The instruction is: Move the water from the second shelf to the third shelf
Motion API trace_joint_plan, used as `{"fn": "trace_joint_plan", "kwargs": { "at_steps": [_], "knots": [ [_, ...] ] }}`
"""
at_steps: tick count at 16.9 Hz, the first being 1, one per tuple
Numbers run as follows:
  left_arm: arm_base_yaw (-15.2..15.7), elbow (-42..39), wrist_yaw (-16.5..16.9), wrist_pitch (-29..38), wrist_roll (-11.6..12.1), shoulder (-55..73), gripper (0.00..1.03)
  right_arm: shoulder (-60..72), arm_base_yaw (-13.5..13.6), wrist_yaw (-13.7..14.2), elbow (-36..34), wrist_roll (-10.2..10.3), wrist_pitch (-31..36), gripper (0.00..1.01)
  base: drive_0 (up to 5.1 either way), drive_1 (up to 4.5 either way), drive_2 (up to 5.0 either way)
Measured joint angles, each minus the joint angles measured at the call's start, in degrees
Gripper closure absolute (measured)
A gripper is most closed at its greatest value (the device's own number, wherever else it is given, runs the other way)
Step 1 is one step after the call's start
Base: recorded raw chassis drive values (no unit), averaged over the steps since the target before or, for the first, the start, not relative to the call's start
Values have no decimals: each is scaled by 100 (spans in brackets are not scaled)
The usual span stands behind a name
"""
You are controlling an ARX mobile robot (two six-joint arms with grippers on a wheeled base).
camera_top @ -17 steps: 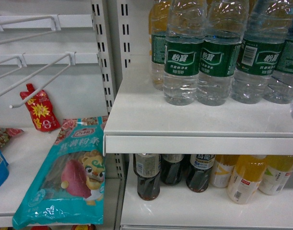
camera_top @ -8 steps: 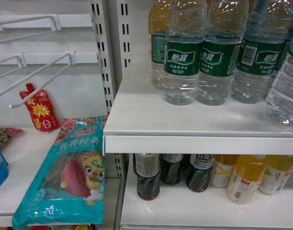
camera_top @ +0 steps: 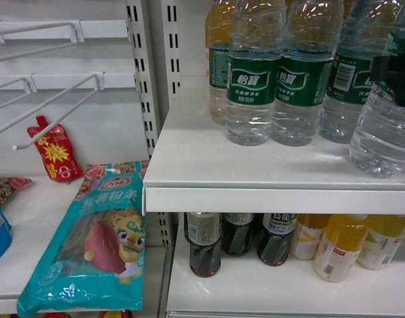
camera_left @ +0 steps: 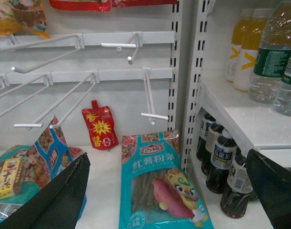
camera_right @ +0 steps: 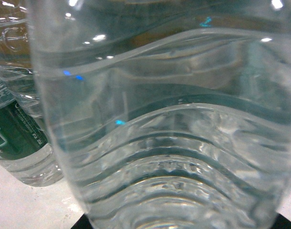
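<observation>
Since the earlier head frames, a clear ribbed plastic bottle of water with a green wrap label [camera_top: 384, 132] has come in from the right edge of the frame and now stands tilted at the middle right, in front of the row of like water bottles [camera_top: 278, 73] on the white upper shelf [camera_top: 255, 169]; nothing else in that view has shifted. A dark shape against the bottle's label at the right edge is most likely the right tool [camera_top: 396, 79], though its fingers cannot be made out there. The right wrist view is filled almost wholly by the bottle's ribbed clear wall [camera_right: 174, 143], so the tool appears to be closed around it, with the bottle very near or touching the shelf surface; whether its base rests fully on the shelf I cannot tell. As a judgement, the carrying is largely done and the bottle is at its destination shelf; what remains is to set it upright, let go and draw back. Which numbered shelf this is cannot be confirmed from these frames. The left tool [camera_left: 164, 200] shows its two dark fingers at the lower corners of the left wrist view, spread wide with nothing between them, hanging above the teal snack packet with a cartoon figure [camera_left: 159, 186] on the lower left shelf.
</observation>
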Motion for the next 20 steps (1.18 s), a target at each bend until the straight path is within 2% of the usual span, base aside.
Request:
{"fn": "trace_joint_plan", "kwargs": {
  "at_steps": [10,11,15,16,20],
  "knots": [
    [0,0,0,0,0,0,5,160,37,55,153,7,-35,61,0,0,0],
    [0,0,0,0,0,0,5,160,35,52,153,11,-66,54,0,0,0],
    [0,0,0,0,0,0,5,122,35,-20,216,26,-22,7,0,0,0],
    [0,0,0,0,0,0,5,107,33,-33,229,33,-13,2,0,0,0],
    [0,0,0,0,0,0,5,50,20,-87,225,35,-107,3,0,0,0]
  ]
}}
